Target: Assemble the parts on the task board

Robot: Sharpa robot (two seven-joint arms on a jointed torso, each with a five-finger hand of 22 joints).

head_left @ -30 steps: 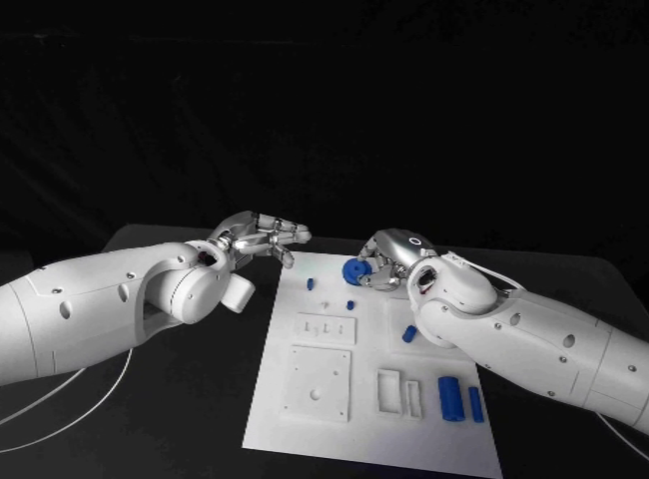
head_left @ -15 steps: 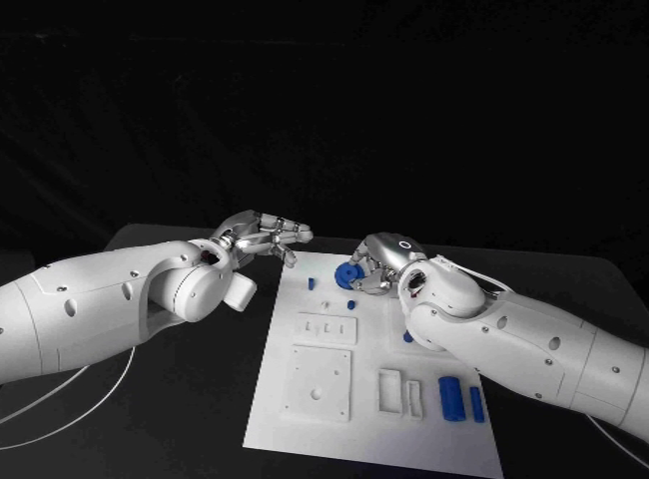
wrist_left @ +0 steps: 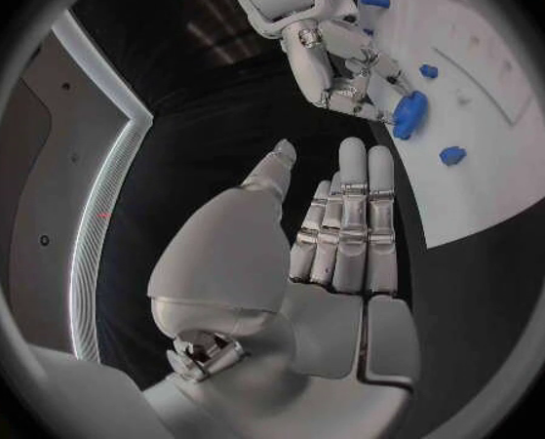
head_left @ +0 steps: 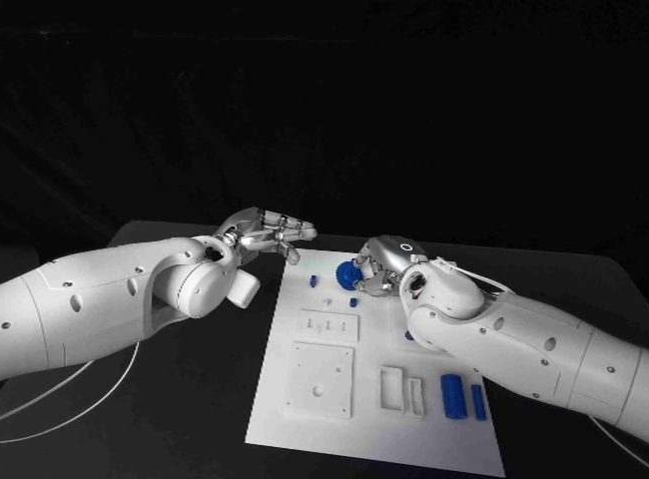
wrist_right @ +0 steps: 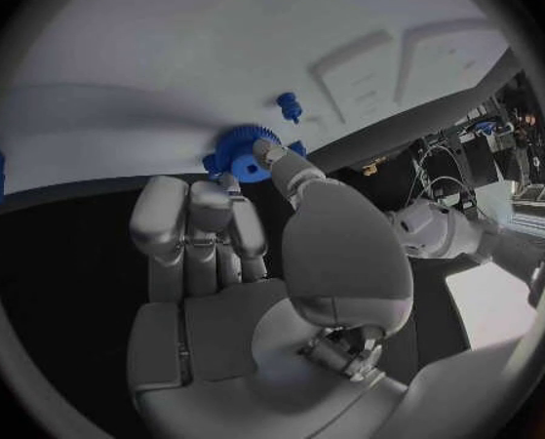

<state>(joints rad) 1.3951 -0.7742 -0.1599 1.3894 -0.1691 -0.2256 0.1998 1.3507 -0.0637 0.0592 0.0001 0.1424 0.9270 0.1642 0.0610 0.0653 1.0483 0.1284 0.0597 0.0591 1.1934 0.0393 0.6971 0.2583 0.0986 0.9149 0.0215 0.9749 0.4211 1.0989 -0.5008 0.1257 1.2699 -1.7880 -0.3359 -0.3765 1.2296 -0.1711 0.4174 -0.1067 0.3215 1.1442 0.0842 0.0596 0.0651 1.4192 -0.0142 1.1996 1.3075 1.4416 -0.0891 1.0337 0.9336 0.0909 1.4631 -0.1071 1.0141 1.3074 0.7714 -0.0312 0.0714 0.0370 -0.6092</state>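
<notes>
The white task board [head_left: 382,429] lies in the middle of the black table. My right hand [head_left: 382,261] hovers over the board's far end and pinches a blue gear [head_left: 347,274] between thumb and fingertips. The right wrist view shows the gear [wrist_right: 239,149] at the fingertips of that hand [wrist_right: 248,234], close over the board [wrist_right: 163,68] beside a small blue peg [wrist_right: 290,104]. My left hand [head_left: 275,236] hangs just off the board's far left corner. In its wrist view the left hand [wrist_left: 339,224] holds nothing, its fingers stretched out towards the gear [wrist_left: 408,114].
Small blue pegs [head_left: 315,282] [head_left: 352,302] [head_left: 408,336] stand on the board's far half. Two blue cylinders [head_left: 450,390] [head_left: 477,401] lie near its right edge, beside raised white blocks [head_left: 319,382]. A white cable [head_left: 66,399] runs over the table at the left.
My right hand has drifted a little left and towards the board with the gear. The left hand has barely shifted.
</notes>
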